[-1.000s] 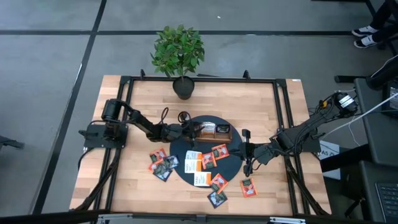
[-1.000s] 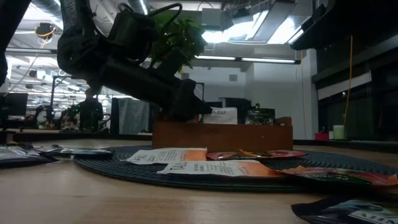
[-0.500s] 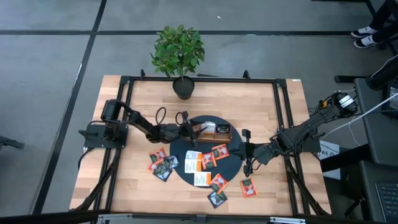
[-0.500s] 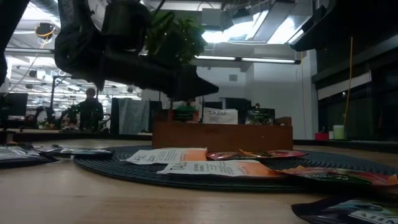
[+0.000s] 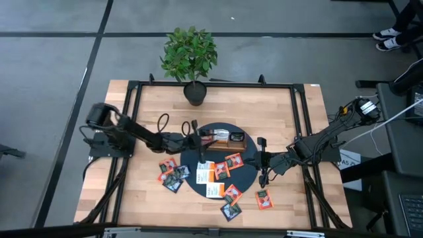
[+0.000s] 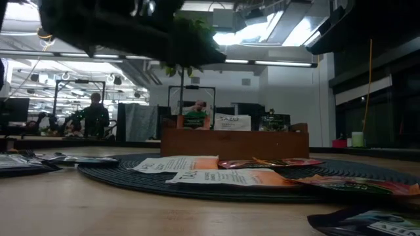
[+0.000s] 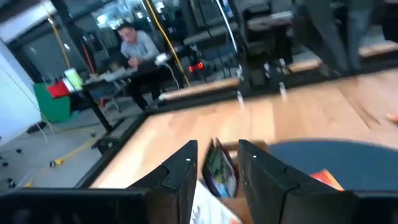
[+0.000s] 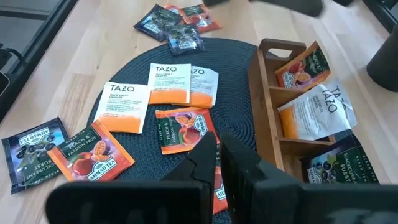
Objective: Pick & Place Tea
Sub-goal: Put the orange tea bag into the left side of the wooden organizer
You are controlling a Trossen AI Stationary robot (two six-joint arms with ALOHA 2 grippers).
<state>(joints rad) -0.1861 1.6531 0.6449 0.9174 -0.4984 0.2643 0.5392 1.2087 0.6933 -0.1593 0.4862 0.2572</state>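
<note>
High view shows our left gripper (image 5: 198, 140) spread and empty beside the wooden tray (image 5: 243, 144). Our right gripper (image 5: 263, 160) waits pressed together. Next we need another sachet (image 5: 232, 160) from the mat (image 5: 246, 177).

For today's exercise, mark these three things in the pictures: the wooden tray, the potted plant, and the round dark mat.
wooden tray (image 8: 266, 98), right wrist view, on its long side wall.
potted plant (image 5: 190, 54), high view, on its leaves.
round dark mat (image 8: 233, 62), right wrist view, on a bare woven patch.

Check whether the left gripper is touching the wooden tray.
Apart. The low view shows the left gripper hanging above the wooden tray, with the room's background visible between its tip and the tray's rim.
</note>
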